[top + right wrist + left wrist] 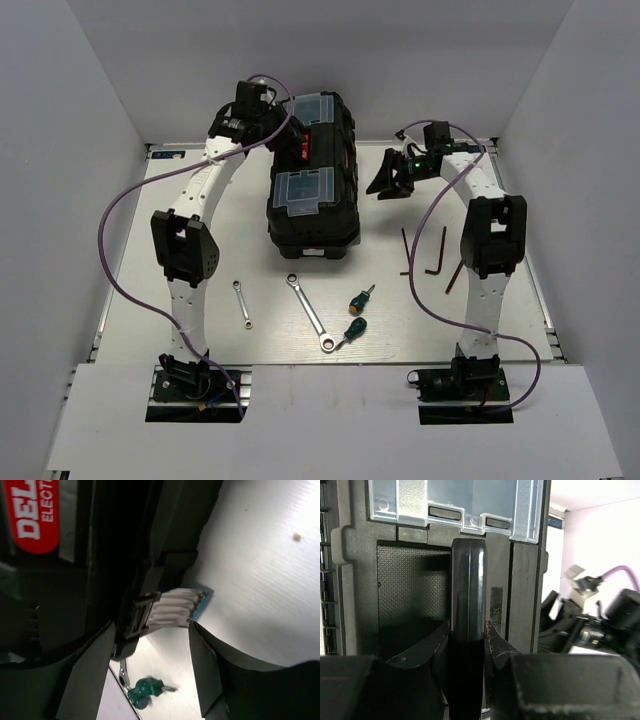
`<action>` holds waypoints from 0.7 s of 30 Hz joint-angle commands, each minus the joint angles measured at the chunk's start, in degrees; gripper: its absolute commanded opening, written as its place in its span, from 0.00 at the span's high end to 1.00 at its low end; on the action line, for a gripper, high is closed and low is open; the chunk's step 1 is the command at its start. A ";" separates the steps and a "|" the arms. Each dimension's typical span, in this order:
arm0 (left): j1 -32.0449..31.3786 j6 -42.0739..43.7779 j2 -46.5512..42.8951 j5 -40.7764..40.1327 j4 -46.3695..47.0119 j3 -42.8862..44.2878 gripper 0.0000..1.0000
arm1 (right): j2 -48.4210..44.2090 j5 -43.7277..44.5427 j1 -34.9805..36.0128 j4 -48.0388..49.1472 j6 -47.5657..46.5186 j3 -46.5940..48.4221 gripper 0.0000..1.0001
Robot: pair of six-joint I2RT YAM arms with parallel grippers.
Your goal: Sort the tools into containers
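The black toolbox [312, 215] stands closed at the back middle, with two clear-lidded organisers [305, 187] on its lid. My left gripper [270, 112] reaches over the middle of its lid. In the left wrist view my left gripper [468, 627] is shut on the toolbox's black handle [468, 580]. My right gripper [392, 176] is open and empty beside the toolbox's right side, a pale, blue-edged tag showing beyond its jaws. On the table lie a short wrench [241, 303], a longer wrench [310, 312], two green screwdrivers [361, 298] [352, 331] and dark hex keys [405, 250] [441, 248].
The red label [35, 510] on the toolbox fills the upper left of the right wrist view, with one screwdriver [147, 690] and a wrench end [124, 672] below. White walls enclose the table on three sides. Purple cables loop beside both arms.
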 commanded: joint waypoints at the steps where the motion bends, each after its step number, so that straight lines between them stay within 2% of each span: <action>1: 1.72 -7.00 -9.84 6.52 13.43 2.16 1.00 | 1.45 -1.80 1.63 3.80 2.47 3.97 0.34; 18: 4.35 -11.22 -9.31 11.35 14.48 2.87 1.00 | 6.47 2.14 5.50 11.72 6.61 5.55 0.36; 20: 4.36 -11.74 -9.31 12.05 15.10 2.87 1.00 | 6.38 3.64 6.73 11.11 5.12 5.90 0.41; 21: 4.36 -12.27 -9.31 12.06 15.10 2.87 1.00 | 6.38 7.56 7.08 10.58 4.76 5.99 0.43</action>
